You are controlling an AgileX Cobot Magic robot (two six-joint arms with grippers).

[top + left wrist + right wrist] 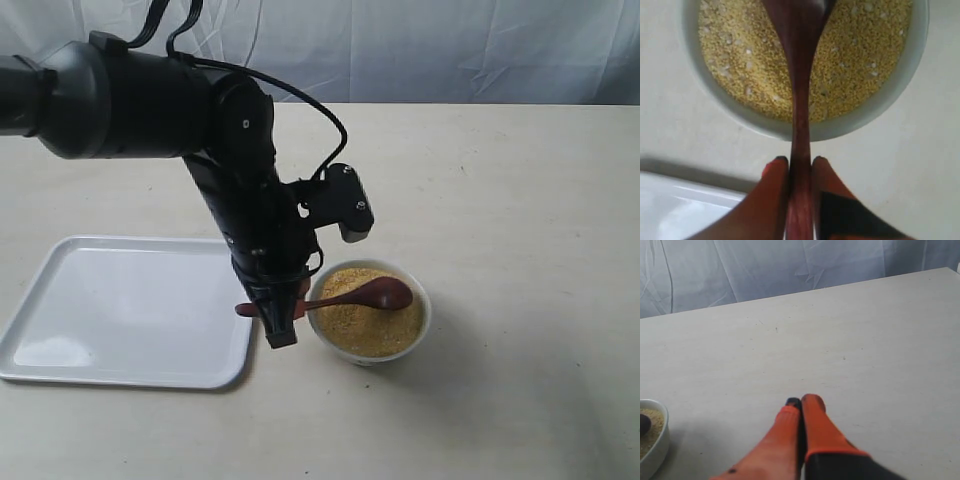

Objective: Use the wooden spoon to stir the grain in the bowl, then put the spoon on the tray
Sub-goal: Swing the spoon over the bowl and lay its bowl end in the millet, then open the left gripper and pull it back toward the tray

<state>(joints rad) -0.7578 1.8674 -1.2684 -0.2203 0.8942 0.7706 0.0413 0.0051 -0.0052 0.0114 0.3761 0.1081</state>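
You had a pale tabletop (520, 200) under the whole job. Nearest the exterior camera, at the lower left of the frame, lay the tray (130, 310), with nothing on it. Just right of its edge your left gripper (280, 320) hung nose down, its jaws pinched narrow on the handle of the wooden spoon (372, 295) (the wrist view showed both pads flat against the wood). The spoon's oval end lay at the surface of the grain (360, 330) in the bowl (425, 315), lower centre. Stirring looked to be the step in hand. You'd have wanted small, slow circles with the tip sunk shallow and clear of the rim, so nothing spilled or tipped. Your right gripper (802, 401) sat with its jaws together, holding nothing, over the table. Farthest back hung a creased white cloth (450, 50).
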